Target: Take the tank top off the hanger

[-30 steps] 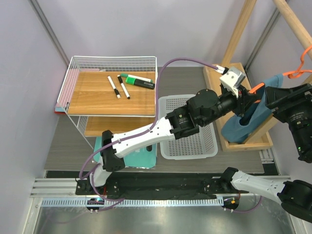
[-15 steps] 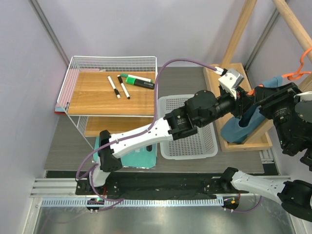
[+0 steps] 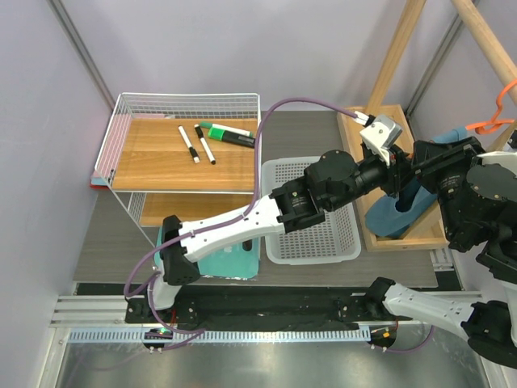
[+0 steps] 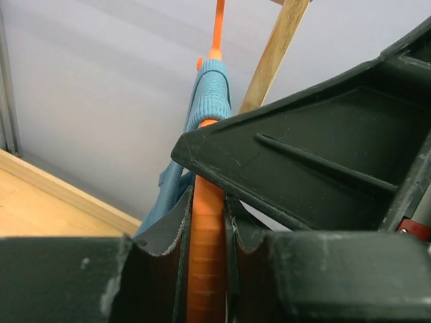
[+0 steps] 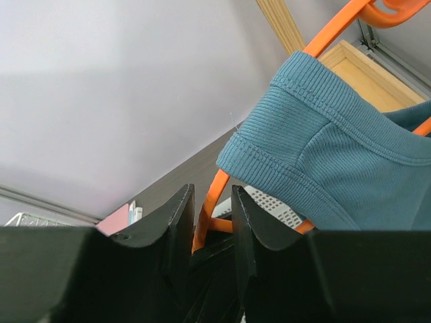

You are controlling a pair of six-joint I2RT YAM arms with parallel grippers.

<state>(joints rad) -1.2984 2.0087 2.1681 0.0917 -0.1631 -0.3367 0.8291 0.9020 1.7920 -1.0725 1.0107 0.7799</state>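
- My left end effector (image 4: 206,205) is clamped on the hanger (image 4: 206,269); the orange bar is squeezed tight between both fingers.
- Right above that grip, a ribbed strap of the tank top (image 4: 209,94) wraps over the bar, with a wooden post (image 4: 276,54) rising just behind it.
- My right end effector (image 5: 213,196) has come in from the other side. Its jaws stand close on either side of another stretch of the hanger, but I cannot tell whether they actually pinch it.
- In the right wrist view, the teal shoulder hem lies draped over the orange frame, just beside my fingertips.
- From above, both wrists meet at the far right of the counter (image 3: 113,234), by the wooden rack (image 3: 397,48).
- The hanger's hook pokes out near the slanted rail, and the tank top sags from the hanger into the rack's base frame.
- The white basket (image 3: 349,250) sits just left of that base, under my left forearm.
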